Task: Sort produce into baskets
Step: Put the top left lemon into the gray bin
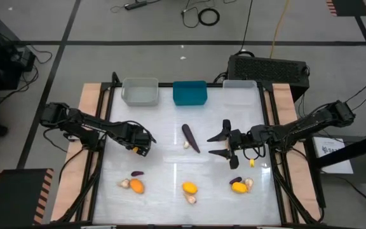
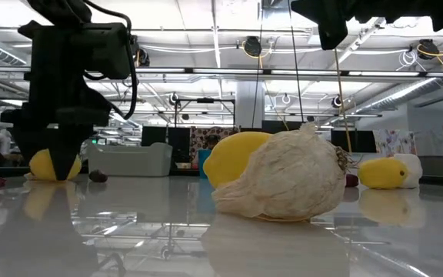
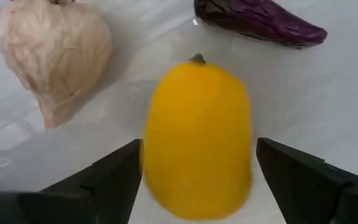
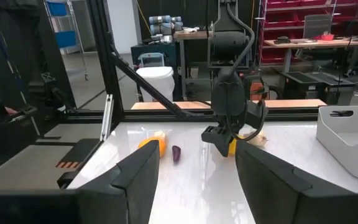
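The smooth yellow-orange oval fruit lay on the white glossy surface midway along its left side, directly between the left gripper's dark fingers, which stood spread wide on either side of it without touching. Just beside it sat a pale beige papery garlic bulb and a small dark purple wrinkled eggplant piece.

The likeliest fault, I judged, was the rounded fruit squirting out or rolling as the fingers closed, since its skin looked slick; a finger might also nudge the garlic bulb, which sat close to one side.

The right gripper hovered right of centre with its fingers apart and nothing in them, near a longer dark purple eggplant. The light grey bin, the teal blue bin and the translucent white bin lined the far edge. The middle of the surface lay open, so a carry toward the bins looked unobstructed, though the raised frame along the left edge ran close to that arm.
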Motion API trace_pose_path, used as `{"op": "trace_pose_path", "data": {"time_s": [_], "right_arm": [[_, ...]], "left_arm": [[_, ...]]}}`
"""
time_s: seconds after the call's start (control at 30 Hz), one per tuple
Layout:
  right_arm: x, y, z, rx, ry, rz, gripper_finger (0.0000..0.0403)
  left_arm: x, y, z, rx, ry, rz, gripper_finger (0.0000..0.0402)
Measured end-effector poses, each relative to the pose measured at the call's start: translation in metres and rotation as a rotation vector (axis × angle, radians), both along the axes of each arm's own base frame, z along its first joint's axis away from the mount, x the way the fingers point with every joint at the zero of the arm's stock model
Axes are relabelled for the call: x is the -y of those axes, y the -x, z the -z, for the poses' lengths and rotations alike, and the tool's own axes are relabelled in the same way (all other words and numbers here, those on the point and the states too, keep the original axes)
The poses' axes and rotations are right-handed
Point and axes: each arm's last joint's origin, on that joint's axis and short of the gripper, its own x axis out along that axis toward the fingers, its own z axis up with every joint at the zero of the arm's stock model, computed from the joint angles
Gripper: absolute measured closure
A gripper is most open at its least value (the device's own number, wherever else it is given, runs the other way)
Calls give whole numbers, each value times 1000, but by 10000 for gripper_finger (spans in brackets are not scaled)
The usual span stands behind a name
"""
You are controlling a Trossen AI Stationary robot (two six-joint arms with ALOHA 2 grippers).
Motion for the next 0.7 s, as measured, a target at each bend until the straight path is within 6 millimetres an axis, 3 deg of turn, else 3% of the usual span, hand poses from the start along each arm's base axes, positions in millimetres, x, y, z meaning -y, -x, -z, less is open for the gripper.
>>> {"op": "trace_pose_path", "data": {"time_s": [0.27, 0.7], "right_arm": [[0, 0, 0, 2, 21, -1, 200], [0, 0, 0, 2, 26, 3, 200]], "left_arm": [[0, -1, 0, 8, -5, 5, 94], [0, -3, 0, 26, -4, 9, 182]]}}
